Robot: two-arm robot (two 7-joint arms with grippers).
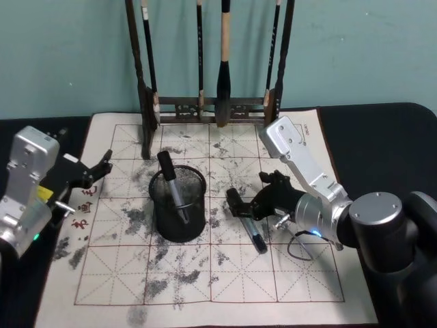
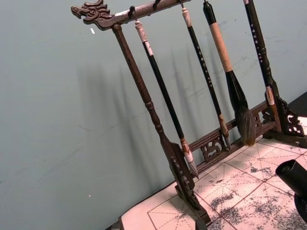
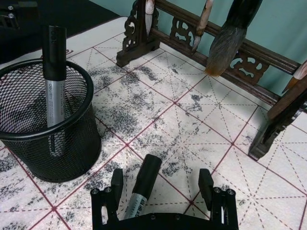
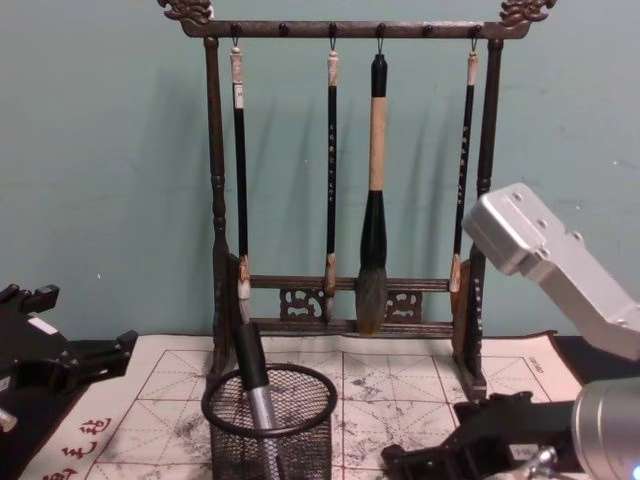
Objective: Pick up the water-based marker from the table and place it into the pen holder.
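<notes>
The main risk is sitting in the grasp itself. The water-based marker (image 3: pixel 140 187) is lying off-centre in the gap of the right claw (image 3: pixel 160 188), close beside one finger and well apart from the other. The closing fingers are therefore likely to be shoving the round barrel sideways across the felt mat (image 3: pixel 201 124) before pinching it, and it may be rolling out or ending up gripped askew. A second hazard is waiting at the pen holder (image 3: pixel 72 143), which is standing ahead of the claw, off toward that nearer finger, with another marker (image 3: pixel 53 91) already leaning inside it. A tilted pen coming down could be knocking against that one or catching the rim, and the light mesh cup may be tipping if bumped. The claw is hovering low over the mat with its fingers spread wide, pinching nothing. The marker is resting flat on the mat between them, its black end reaching forward past the fingertips. The left claw (image 1: pixel 101 168) is idling beyond the holder, on its far side from the right claw.
</notes>
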